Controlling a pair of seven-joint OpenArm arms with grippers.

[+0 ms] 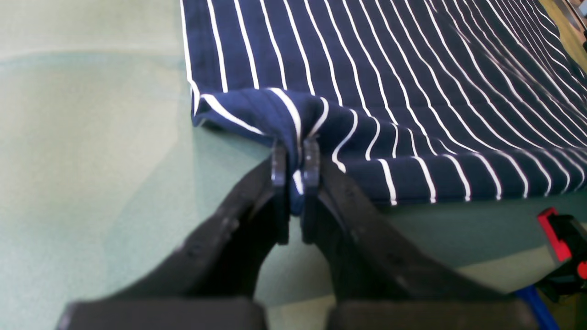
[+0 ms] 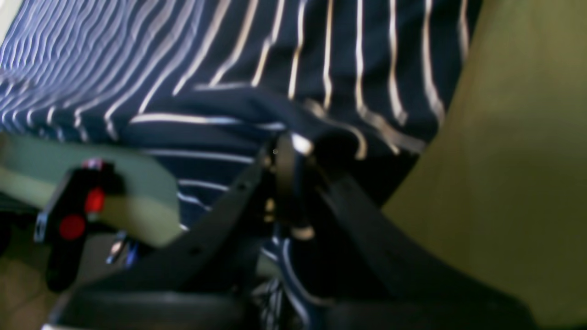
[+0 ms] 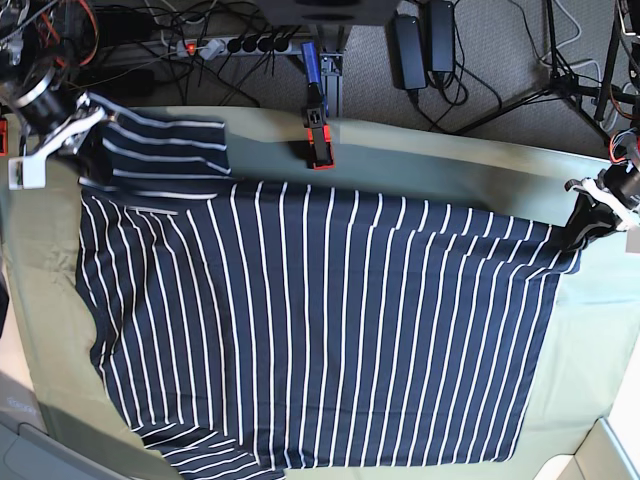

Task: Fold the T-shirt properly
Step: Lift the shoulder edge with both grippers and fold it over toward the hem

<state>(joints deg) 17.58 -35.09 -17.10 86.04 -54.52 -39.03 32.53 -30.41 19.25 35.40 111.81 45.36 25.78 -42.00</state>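
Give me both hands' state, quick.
Left hand: closed, gripping the striped T-shirt near a corner.
Right hand: closed, gripping the T-shirt close to a sleeve.

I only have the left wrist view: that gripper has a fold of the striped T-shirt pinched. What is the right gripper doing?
Observer: The right gripper is shut on the T-shirt too, at the far end of the same edge.
Operator: Does any of the shirt stick out past it?
Observer: Yes, the base view shows a striped flap beyond that edge, beside the right gripper, on the side toward the red-and-black clamp.
Operator: And at the opposite edge of the shirt?
Observer: Another striped flap sticks out there, at the bottom of the base view, near the corner on the right gripper's side.
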